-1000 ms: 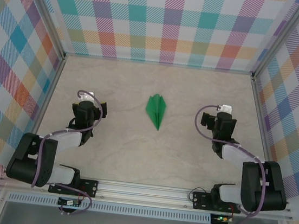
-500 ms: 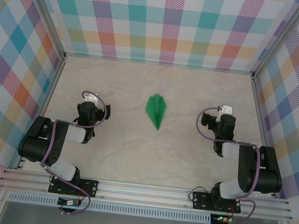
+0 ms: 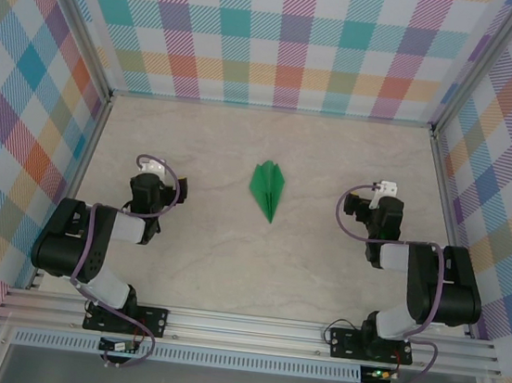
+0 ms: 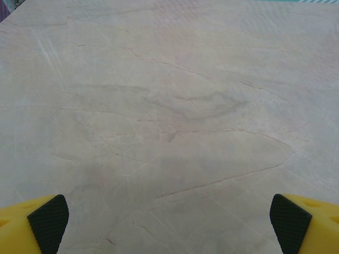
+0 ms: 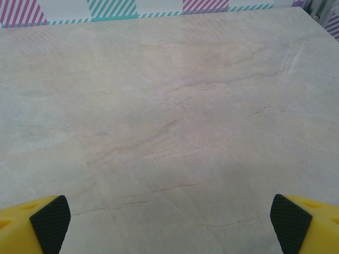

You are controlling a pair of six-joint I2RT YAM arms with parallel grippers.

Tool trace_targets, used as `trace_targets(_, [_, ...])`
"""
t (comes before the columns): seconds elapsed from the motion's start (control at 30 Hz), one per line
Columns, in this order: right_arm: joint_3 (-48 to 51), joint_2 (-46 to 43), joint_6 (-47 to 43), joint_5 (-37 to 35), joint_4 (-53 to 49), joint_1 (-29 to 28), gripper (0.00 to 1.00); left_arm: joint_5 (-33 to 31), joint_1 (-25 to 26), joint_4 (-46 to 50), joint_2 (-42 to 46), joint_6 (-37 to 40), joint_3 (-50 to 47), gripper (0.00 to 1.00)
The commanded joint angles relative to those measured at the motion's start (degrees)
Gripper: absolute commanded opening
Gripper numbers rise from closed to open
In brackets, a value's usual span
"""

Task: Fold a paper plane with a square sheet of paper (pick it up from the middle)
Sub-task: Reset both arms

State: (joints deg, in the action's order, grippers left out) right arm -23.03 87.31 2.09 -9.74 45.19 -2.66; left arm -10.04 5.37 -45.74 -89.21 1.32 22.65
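Note:
The square sheet of paper lies folded into a bright-green paper plane (image 3: 268, 189) at the middle of the table, its point toward the near edge and nothing touching it. My left gripper (image 3: 152, 179) sits well to its left, low over the table. It is open, and bare table shows between its black pads (image 4: 48, 223) in the left wrist view (image 4: 169, 225). My right gripper (image 3: 382, 200) sits about as far to the plane's right. It is open too, with bare marble between its pads (image 5: 290, 222) in the right wrist view (image 5: 169, 225).
Checked walls (image 3: 284, 36) close in the marble table (image 3: 256, 266) on the left, back and right. An aluminium rail (image 3: 248, 329) with both arm bases runs along the near edge. Both arms are folded back close to their bases.
Both arms have shifted at the elbows, with the grippers staying open and nearly in place. The paper plane has not moved.

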Motion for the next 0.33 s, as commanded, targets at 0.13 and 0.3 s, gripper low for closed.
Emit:
trace_targets(0.13, [0.3,0.1,0.1,1.1,2.8,0.5,1.00,1.3,-0.6,-0.1,-0.5,-0.1,1.6,1.00])
trace_targets(0.3, [0.6,0.1,-1.2,4.2,3.4,0.4,1.00,1.4,-0.6,-0.4,-0.4,-0.1,1.5,1.00])
